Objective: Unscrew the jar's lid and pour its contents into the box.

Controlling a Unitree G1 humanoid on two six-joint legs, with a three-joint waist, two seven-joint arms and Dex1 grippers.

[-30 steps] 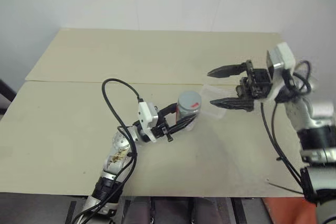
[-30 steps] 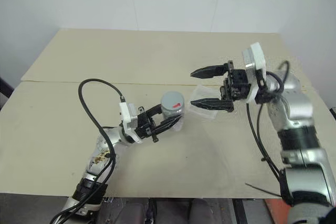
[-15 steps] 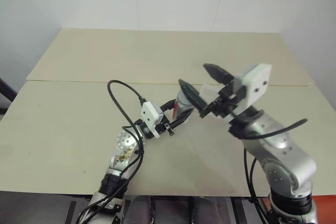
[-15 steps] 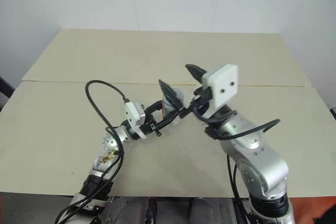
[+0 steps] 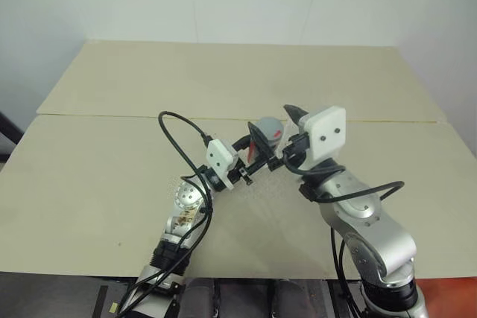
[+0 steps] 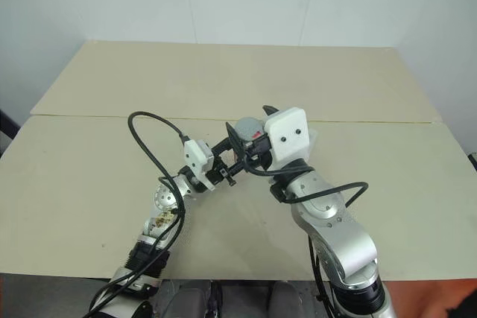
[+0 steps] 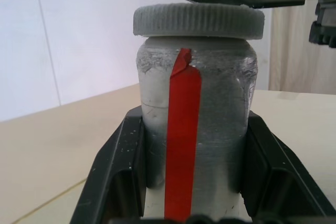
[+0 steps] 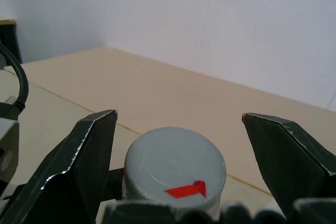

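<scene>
My left gripper [image 5: 252,159] is shut on the jar [image 7: 194,145], a whitish-clear cylinder with a red stripe, and holds it upright above the table's middle. Its black fingers [image 7: 118,166] clamp the wall on both sides. The grey ribbed lid [image 7: 198,20] sits on top of the jar. My right gripper [image 8: 178,115] is open, and its two fingers [image 8: 79,161] stand apart on either side of the lid [image 8: 173,163] without touching it. The box is hidden behind the right hand. I cannot make out the contents through the jar's wall.
The beige table [image 5: 112,184] has a seam running across its width [image 5: 112,115]. A black cable [image 5: 179,135] loops up from the left wrist. A white wall stands behind the table's far edge.
My right arm has swung in from the right and turned, bringing its open fingers around the lid. The left gripper has carried the jar slightly farther from me.
</scene>
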